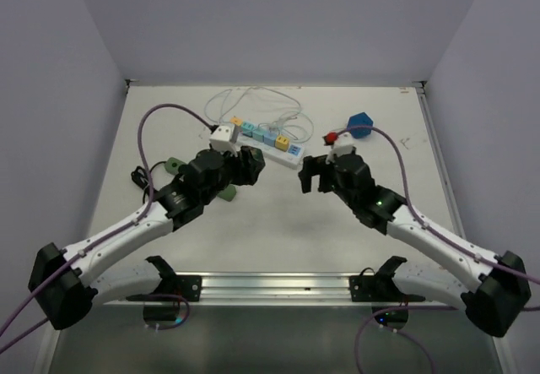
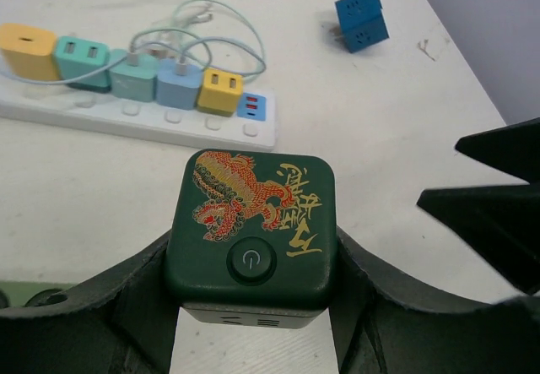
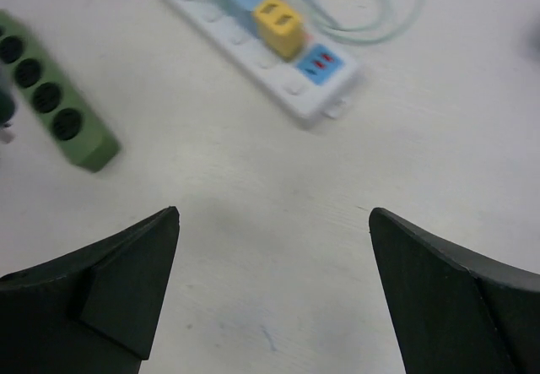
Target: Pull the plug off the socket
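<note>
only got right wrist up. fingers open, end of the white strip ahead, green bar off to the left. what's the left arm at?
Observer: Left gripper is shut on a green cube with a dragon print and a power button.
Operator: what's plugged into the strip? i only get one yellow and bits.
Observer: Five adapters in a row on the white strip: yellow, teal, teal, blue, yellow.
Operator: anything near my arm that i can't see?
Observer: A blue cube sits farther back than the right gripper, off to its right and apart from the strip.
</note>
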`<state>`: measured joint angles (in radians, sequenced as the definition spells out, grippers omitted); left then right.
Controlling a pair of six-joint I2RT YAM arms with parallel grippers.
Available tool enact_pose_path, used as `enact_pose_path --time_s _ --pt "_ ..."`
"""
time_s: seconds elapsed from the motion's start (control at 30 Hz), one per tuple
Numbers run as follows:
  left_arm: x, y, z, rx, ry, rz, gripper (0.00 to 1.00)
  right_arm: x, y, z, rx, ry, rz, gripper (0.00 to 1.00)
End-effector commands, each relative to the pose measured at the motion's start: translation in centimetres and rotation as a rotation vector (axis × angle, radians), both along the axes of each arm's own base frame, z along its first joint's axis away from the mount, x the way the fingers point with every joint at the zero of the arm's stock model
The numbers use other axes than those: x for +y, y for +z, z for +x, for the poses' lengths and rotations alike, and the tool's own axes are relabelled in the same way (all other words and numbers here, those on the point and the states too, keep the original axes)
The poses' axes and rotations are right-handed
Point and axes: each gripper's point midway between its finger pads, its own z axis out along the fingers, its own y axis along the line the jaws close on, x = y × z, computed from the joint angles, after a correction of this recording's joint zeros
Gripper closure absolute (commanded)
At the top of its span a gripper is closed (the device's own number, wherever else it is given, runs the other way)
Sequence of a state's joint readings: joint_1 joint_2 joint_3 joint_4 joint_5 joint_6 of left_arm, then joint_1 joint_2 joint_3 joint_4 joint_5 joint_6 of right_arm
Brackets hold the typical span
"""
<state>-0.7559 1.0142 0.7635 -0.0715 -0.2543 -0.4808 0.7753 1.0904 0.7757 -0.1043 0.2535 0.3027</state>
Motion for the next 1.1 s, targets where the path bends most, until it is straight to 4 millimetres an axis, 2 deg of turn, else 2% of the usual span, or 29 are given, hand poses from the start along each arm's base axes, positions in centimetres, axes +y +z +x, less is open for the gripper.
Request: enact_pose_path --time_s 0.0,0.03,0.07,0.13,0.17,0.23,0.27,0.33,0.37,0.43,0.47,0.57,0.6,0.63,0.67,0.7,0.8,0.87,0.93,0.97,1.07 --pt "-6.6 5.9 1.4 -0.142 -0.173 -0.206 1.0 -10.0 -2.9 -0.9 0.078 -0.357 -0.048 0.01" --pt "-8.6 4.0 1.8 -0.105 -0.204 -0.183 1.0 -11.4 -1.6 -1.3 0.044 -0.403 0.005 0.01" --pt "-10.1 5.3 2.3 -0.126 -0.224 -0.213 0.98 -13.0 -2.1 -1.6 0.051 -0.452 0.006 0.01" --pt "-13.0 4.7 2.4 -0.108 -0.277 -0.219 0.96 -15.0 -1.9 -2.5 0.039 -0.525 0.019 0.01" --pt "-15.3 3.8 3.4 -0.091 -0.303 -0.223 0.95 -16.0 -1.1 -3.1 0.007 -0.552 0.049 0.01" --pt "-18.2 2.8 3.8 -0.067 -0.349 -0.234 0.93 -17.4 -0.9 -3.7 -0.013 -0.603 0.051 0.01" --pt "-20.7 1.8 4.7 -0.045 -0.375 -0.245 0.92 -17.8 -0.7 -4.0 -0.026 -0.619 0.057 0.01" --pt "-23.6 0.6 4.9 -0.017 -0.435 -0.258 0.89 -19.1 -0.2 -4.7 -0.054 -0.669 0.073 0.01" --pt "-25.8 -0.5 5.9 0.007 -0.448 -0.272 0.87 -19.4 -0.1 -4.9 -0.061 -0.68 0.079 0.01" --pt "-28.6 -1.5 5.9 0.034 -0.506 -0.29 0.84 -20.0 0.3 -5.4 -0.079 -0.707 0.111 0.01" --pt "-30.4 -2.5 6.8 0.047 -0.511 -0.299 0.83 -20.1 0.3 -5.6 -0.081 -0.714 0.119 0.01" --pt "-33.6 -4.1 7.9 0.074 -0.528 -0.329 0.78 -20.1 0.6 -5.9 -0.093 -0.714 0.162 0.01" --pt "-34.3 -4.5 8.2 0.08 -0.533 -0.336 0.75 -20.1 0.7 -5.9 -0.095 -0.712 0.167 0.01" --pt "-34.9 -6.9 8.8 0.11 -0.526 -0.322 0.72 -20.2 0.5 -5.9 -0.093 -0.713 0.161 0.01" --pt "-35.8 -5.8 9.2 0.097 -0.533 -0.351 0.69 -20.2 0.4 -5.9 -0.09 -0.715 0.153 0.01" --pt "-36.2 -6.2 9.4 0.099 -0.532 -0.353 0.66 -20.2 0.3 -5.8 -0.089 -0.714 0.147 0.01" --pt "-37.4 -8.1 10.5 0.12 -0.524 -0.346 0.55 -20.1 0.0 -5.8 -0.079 -0.713 0.138 0.01" --pt "-38.0 -9.6 11.1 0.132 -0.511 -0.33 0.52 -20.1 -0.1 -5.9 -0.08 -0.713 0.148 0.01" --pt "-38.0 -10.3 11.7 0.134 -0.492 -0.327 0.46 -20.2 -0.1 -5.9 -0.087 -0.72 0.151 0.01" --pt "-38.0 -11.2 11.9 0.142 -0.479 -0.322 0.38 -20.3 -0.1 -5.9 -0.09 -0.719 0.152 0.01" --pt "-37.5 -12.1 12.5 0.148 -0.459 -0.313 0.23 -20.3 -0.1 -5.9 -0.093 -0.719 0.144 0.01"
